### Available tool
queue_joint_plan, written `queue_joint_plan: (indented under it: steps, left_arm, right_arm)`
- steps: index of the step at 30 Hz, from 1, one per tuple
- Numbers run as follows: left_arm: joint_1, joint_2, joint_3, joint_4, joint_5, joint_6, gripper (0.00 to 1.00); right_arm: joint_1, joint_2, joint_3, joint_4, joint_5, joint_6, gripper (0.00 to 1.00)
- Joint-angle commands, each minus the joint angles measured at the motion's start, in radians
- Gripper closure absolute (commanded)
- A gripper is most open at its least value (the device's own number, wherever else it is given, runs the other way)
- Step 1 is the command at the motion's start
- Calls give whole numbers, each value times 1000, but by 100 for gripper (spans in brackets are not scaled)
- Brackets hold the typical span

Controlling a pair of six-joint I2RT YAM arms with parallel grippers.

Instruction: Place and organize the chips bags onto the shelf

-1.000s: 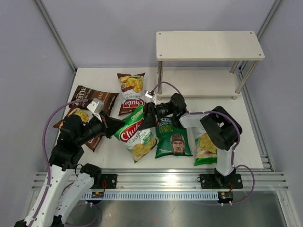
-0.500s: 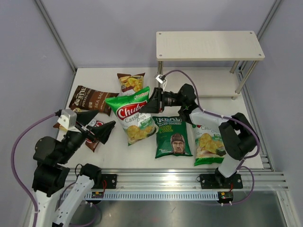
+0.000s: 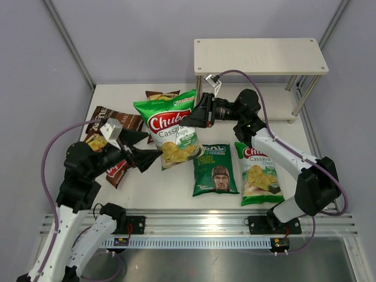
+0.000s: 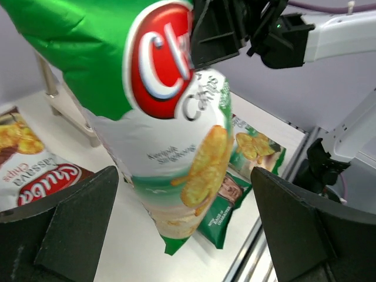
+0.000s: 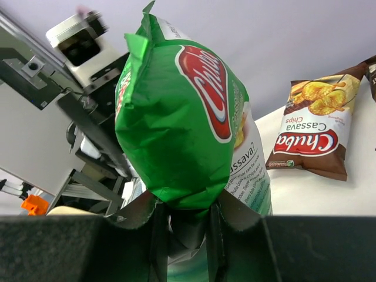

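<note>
My right gripper [image 3: 198,117] [image 5: 187,226] is shut on the edge of a green-white Chuba chips bag [image 3: 170,126] [image 5: 182,129] and holds it in the air, left of the shelf [image 3: 261,56]. The bag [image 4: 170,117] hangs in front of my left gripper [image 3: 145,153] [image 4: 185,200], which is open and apart from it. On the table lie a dark green REAL bag [image 3: 215,170], a second green Chuba bag [image 3: 257,173], a brown Chuba bag [image 5: 314,129] partly hidden behind the lifted one, a dark-brown Sea Salt bag [image 3: 114,117] and another brown bag [image 3: 111,167] under my left arm.
The shelf's lower board [image 3: 252,103] and silver legs [image 3: 198,97] stand at the back right, just behind my right wrist. Grey walls close in both sides. A metal rail [image 3: 235,223] runs along the near table edge.
My left gripper opened, let go of the green Chuba bag and drew back. My right gripper carried the bag up and back toward the shelf.
</note>
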Motion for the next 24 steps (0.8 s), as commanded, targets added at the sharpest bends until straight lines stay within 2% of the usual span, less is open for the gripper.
queue_joint_plan:
  steps: [1, 6, 9, 11, 12, 13, 14, 16, 19, 20, 21, 22, 23, 24]
  left_arm:
    - [-2, 117, 61, 116, 95, -67, 1]
    - [-2, 163, 54, 187, 120, -120, 1]
    - [-2, 183, 15, 305, 198, -194, 1]
    - [-2, 195, -38, 496, 285, -310, 4]
    - [-2, 208, -55, 567, 302, -352, 8]
    - [-4, 214, -74, 693, 313, -423, 19]
    - [-5, 221, -83, 737, 322, -444, 25]
    - [-8, 241, -82, 764, 318, -453, 40]
    - [-15, 272, -68, 757, 307, -444, 48]
    - [-16, 278, -62, 759, 301, -444, 68]
    - [-21, 289, -55, 757, 296, -443, 74]
    - [-22, 292, -51, 753, 270, -444, 77]
    - [-22, 294, -46, 747, 258, -446, 84]
    - [-24, 294, -45, 748, 247, -449, 87]
  right_arm:
    - [2, -76, 63, -20, -46, -6, 91]
    - [4, -102, 59, 12, -97, 25, 91]
    - [2, -119, 59, 20, -114, 32, 90]
    - [4, -125, 65, -1, -112, 28, 89]
    - [2, -126, 71, -18, -111, 10, 89]
    - [4, -134, 75, -36, -106, -1, 89]
    - [2, -137, 81, -67, -101, -10, 89]
    - [4, -152, 86, -96, -95, -38, 89]
    - [4, -171, 103, -184, -66, -92, 89]
    - [2, -171, 111, -213, -57, -96, 89]
    - [2, -172, 114, -227, -52, -113, 88]
    - [4, -175, 123, -245, -46, -124, 86]
    - [2, -179, 129, -295, -23, -135, 80]
    - [2, -182, 134, -323, -6, -167, 69]
